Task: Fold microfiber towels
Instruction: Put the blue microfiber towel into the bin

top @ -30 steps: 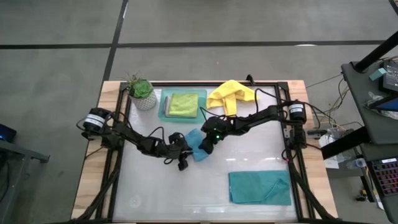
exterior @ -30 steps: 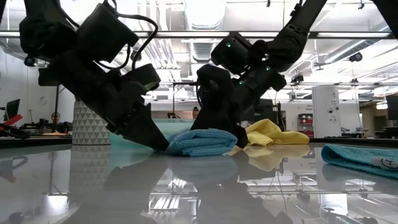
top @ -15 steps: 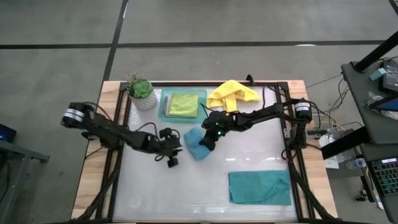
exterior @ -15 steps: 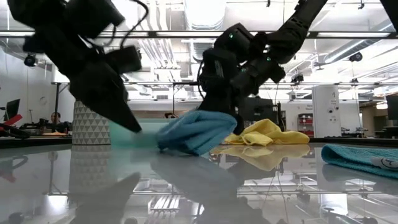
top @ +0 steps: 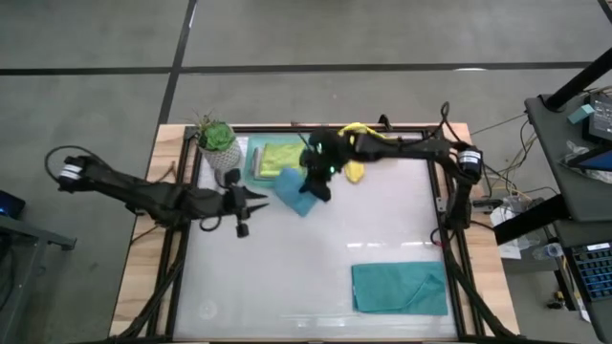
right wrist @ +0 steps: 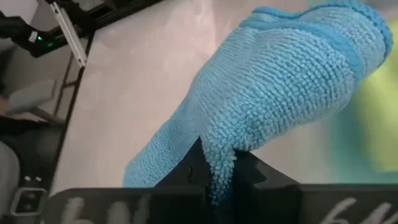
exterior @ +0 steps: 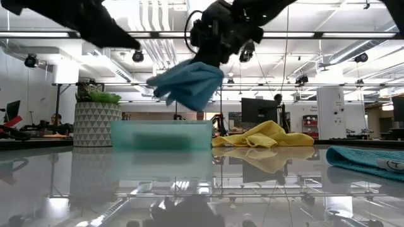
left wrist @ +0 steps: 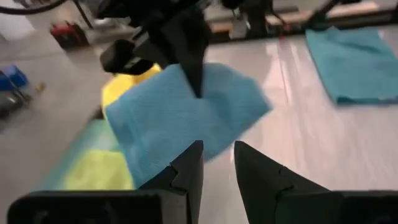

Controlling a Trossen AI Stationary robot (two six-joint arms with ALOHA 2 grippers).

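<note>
While no writing is legible, right end effector pinches folded teal towel aloft.

**Glossy white desk and its load**

The desk had a shiny white top inside a dark frame with wooden edges. A potted plant stood at its far left corner. Beside it sat a translucent mint-green tray. A crumpled yellow towel lay near the far edge. A flat teal towel lay at the near right.
</note>
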